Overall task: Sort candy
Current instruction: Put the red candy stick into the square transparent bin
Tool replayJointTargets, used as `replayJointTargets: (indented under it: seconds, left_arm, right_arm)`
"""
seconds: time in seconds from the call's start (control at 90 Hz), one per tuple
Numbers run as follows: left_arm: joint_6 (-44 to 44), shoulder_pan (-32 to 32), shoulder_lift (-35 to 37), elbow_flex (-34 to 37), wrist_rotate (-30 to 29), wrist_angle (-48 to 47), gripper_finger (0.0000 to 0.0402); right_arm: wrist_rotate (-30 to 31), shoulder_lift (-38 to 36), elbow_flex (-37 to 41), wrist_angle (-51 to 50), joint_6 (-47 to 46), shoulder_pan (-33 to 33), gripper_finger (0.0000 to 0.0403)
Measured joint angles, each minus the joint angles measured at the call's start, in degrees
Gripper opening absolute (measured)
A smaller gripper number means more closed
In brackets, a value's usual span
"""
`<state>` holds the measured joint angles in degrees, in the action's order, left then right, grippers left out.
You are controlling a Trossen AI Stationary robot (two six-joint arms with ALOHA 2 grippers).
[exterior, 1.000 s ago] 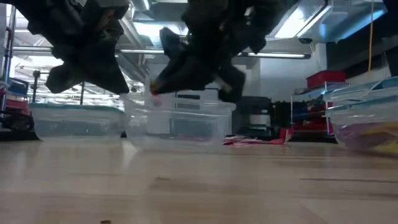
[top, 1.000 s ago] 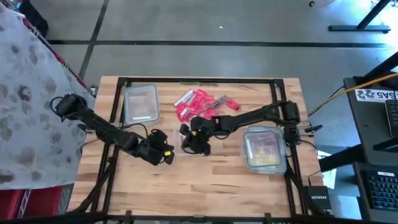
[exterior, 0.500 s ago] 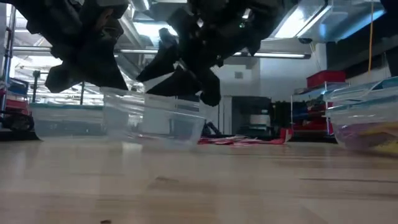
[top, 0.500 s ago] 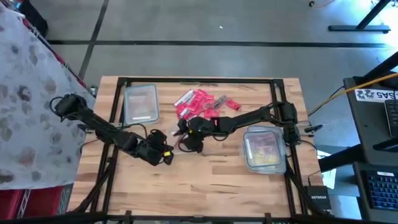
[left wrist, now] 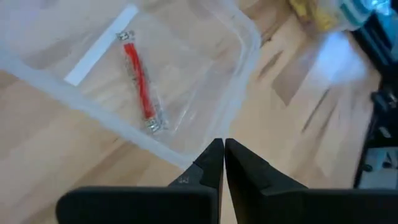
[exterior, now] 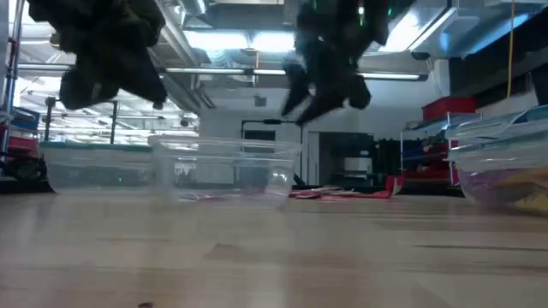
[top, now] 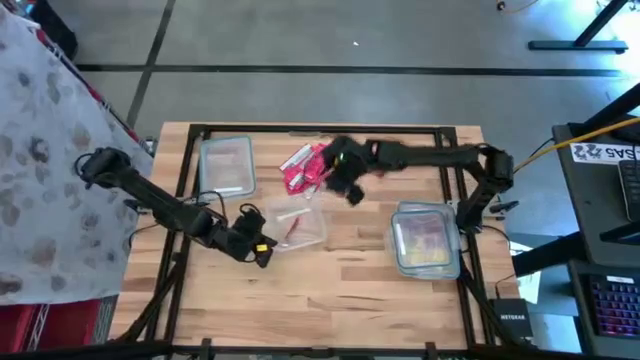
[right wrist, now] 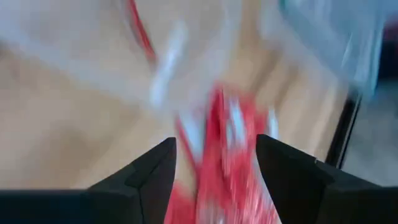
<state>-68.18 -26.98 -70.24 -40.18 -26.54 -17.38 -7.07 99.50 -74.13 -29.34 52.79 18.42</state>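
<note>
Your right gripper [top: 341,176], fingers spread, hovers over the heap of red wrapped candy [top: 305,166]; your left gripper [top: 262,248], pressed together, sits beside the clear plastic tub [top: 297,227].

Three clear tubs sit on the wooden desk [top: 330,280]: one far left [top: 226,165], one centre [top: 297,226], one right [top: 427,240].

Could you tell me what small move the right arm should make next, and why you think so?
Probably lower the right end effector onto the red candy pile and close on one piece. Its fingers are open and empty, hovering right over the pile. The middle clear tub holds one red candy, so more pieces remain to fetch. The left end effector is shut beside that tub.
</note>
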Motion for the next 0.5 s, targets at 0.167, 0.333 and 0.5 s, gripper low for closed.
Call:
replayJointTargets:
  seconds: [0.167,0.333,0.5]
  left_arm:
    - [-3.7,0.3,3.7,0.0,-1.6,-12.8,0.0]
    - [-7.8,2.4,4.0,0.0,-4.8,-22.2,0.0]
    - [-7.6,4.7,4.0,1.3,-8.1,-22.6,0.0]
  right_arm:
    - [3.9,2.7,0.0,-6.4,-7.0,8.3,0.0209]
    - [4.6,5.9,0.0,-10.9,-9.9,12.1,0.0209]
    - [5.7,9.9,0.0,-12.8,-7.8,12.3,0.0209]
